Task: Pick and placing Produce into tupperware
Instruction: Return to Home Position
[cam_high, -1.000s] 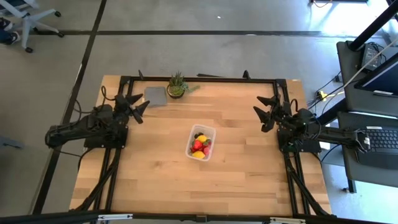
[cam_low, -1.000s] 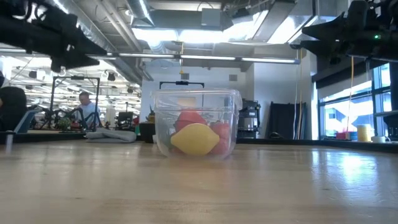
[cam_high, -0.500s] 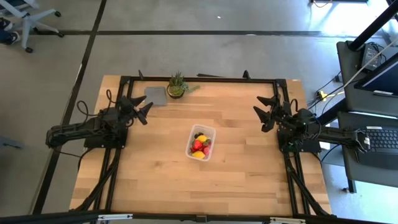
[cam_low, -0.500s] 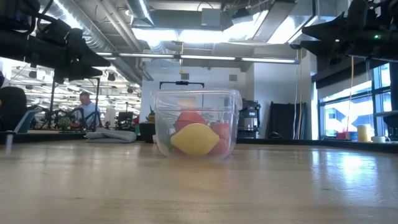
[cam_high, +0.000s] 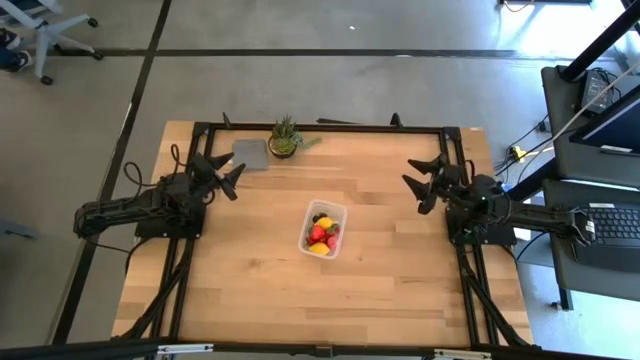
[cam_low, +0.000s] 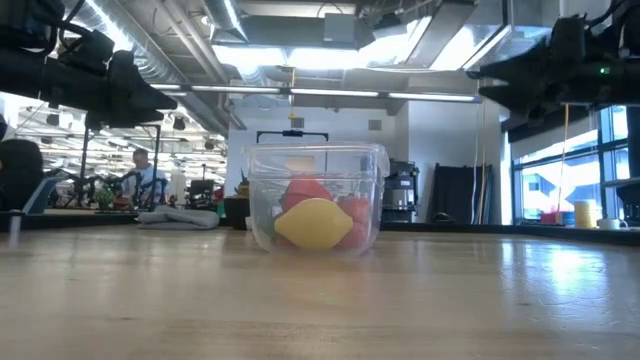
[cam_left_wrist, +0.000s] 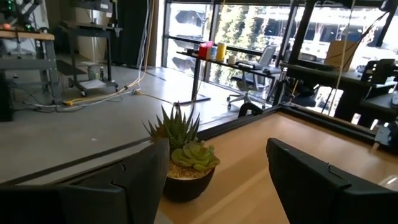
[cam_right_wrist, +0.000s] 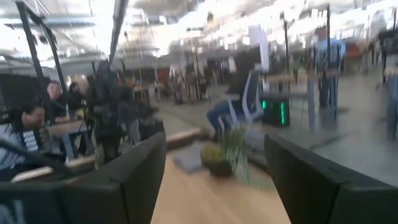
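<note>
The tub (cam_high: 323, 229) sits mid-counter, well apart from both end effectors and roughly between them. The produce (cam_high: 321, 235) is inside it: yellow, red and dark pieces piled together. From the low view a lemon (cam_low: 313, 224) presses up against the near wall, with red pieces behind it.

I can't spot a single loose piece anywhere on the counter (cam_high: 250, 270), so the filling looks done. All that seems left is parking the arms.

The left end effector (cam_high: 230, 170) hangs at the counter's left side, fingers spread wide with nothing between them. The plant (cam_left_wrist: 186, 158) stands just ahead of it and the grey square (cam_high: 250, 153) lies near its tips.

The right end effector (cam_high: 410, 175) hovers at the opposite edge, likewise spread and empty, pointing in across the counter. Both are clear of the tub, so there's little risk of knocking it.
</note>
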